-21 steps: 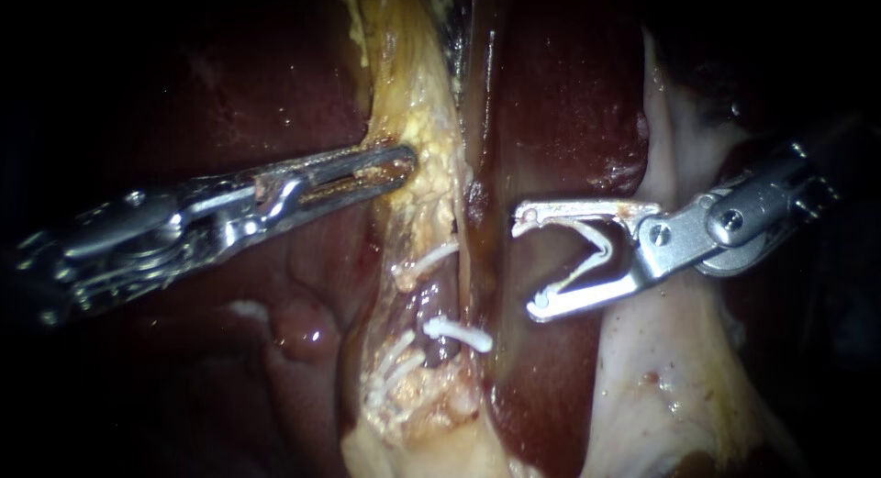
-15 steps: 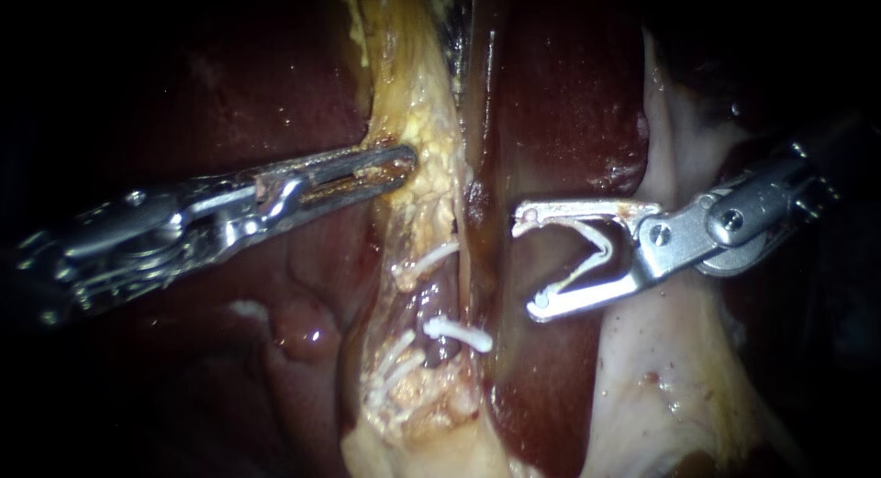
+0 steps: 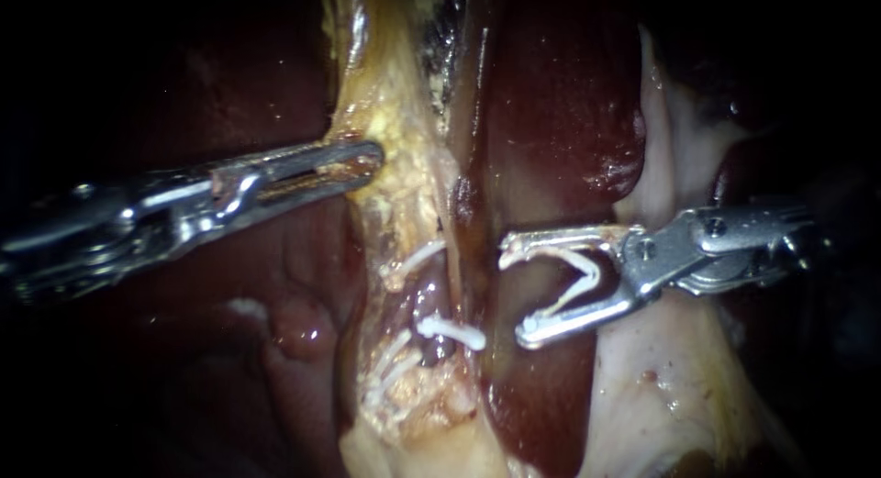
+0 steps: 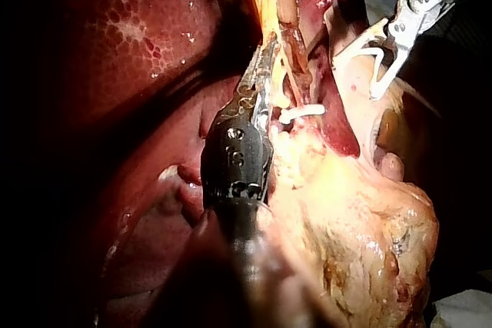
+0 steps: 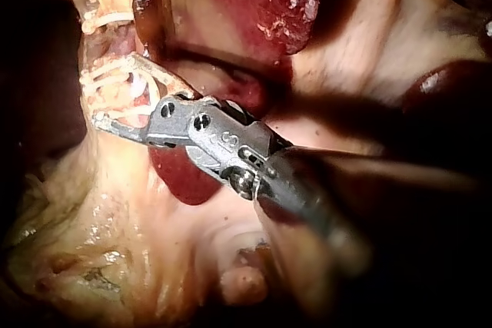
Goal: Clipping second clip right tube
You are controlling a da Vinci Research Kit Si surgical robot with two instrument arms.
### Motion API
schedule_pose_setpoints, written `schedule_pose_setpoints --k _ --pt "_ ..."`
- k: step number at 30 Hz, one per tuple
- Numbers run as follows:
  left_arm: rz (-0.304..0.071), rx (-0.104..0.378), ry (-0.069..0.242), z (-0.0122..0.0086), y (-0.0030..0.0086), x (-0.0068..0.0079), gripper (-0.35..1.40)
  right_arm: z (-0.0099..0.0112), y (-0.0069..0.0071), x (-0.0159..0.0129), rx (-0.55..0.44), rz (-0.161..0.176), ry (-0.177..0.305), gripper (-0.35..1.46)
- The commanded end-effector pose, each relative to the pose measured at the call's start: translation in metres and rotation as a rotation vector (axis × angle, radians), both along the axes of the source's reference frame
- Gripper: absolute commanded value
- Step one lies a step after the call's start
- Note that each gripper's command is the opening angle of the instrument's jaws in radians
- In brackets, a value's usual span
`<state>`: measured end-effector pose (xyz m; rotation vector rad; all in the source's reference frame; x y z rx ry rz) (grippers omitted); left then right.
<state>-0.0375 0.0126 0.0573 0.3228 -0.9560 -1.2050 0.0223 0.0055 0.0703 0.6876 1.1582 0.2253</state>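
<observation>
**A:** Where is the right instrument [image 3: 516,290]?

**B:** It comes in from the right across pale tissue [image 3: 661,386]. Its jaws stand wide apart in a V with an open white clip [image 3: 595,274] seated between them. Both jaws touch the clip's legs, so it is grasping the clip and nothing else.

**A:** Is it around a tube?

**B:** No. The jaw tips sit over dark red liver [image 3: 560,111], just beside the strip of yellow fatty tissue [image 3: 404,194]. No tissue lies inside the V.

**A:** And the tube itself?

**B:** A dark tube [image 3: 429,299] runs down the strip, near the lower jaw tip but apart from it. One placed clip [image 3: 451,332] lies across it, an upper clip [image 3: 418,256] sits higher on the strip, and a lowest clip [image 3: 390,363] sits below. I cannot tell whether this is the task's right tube.

**A:** What about the left instrument [image 3: 372,157]?

**B:** It enters from the left and is clenched on the edge of the fatty tissue, above the clips. The left wrist view shows its jaws [image 4: 267,51] pinching that yellow strand.
</observation>
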Motion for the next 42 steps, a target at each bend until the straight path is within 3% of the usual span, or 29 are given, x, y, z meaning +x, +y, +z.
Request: schedule_pose_setpoints --k 1,18,25,30,42 --pt "-0.004 -0.001 0.004 -0.0003 0.0000 0.0002 -0.35 0.0004 -0.0002 0.0004 0.016 0.007 -0.004 0.58" --pt "-0.031 -0.012 0.010 -0.0027 0.0002 0.0036 -0.35 0.0048 -0.0012 0.0033 0.085 0.040 -0.071 0.56" --pt "-0.037 -0.013 0.009 -0.0041 -0.0003 0.0039 -0.35 0.0058 -0.0008 0.0038 0.085 0.058 -0.100 0.55" --pt "-0.041 -0.015 0.005 -0.0048 -0.0005 0.0042 -0.35 0.0067 -0.0011 0.0045 0.086 0.053 -0.126 0.54" --pt "-0.041 -0.015 0.006 -0.0050 -0.0005 0.0047 -0.35 0.0092 -0.0022 0.0077 0.117 0.057 -0.119 0.57"
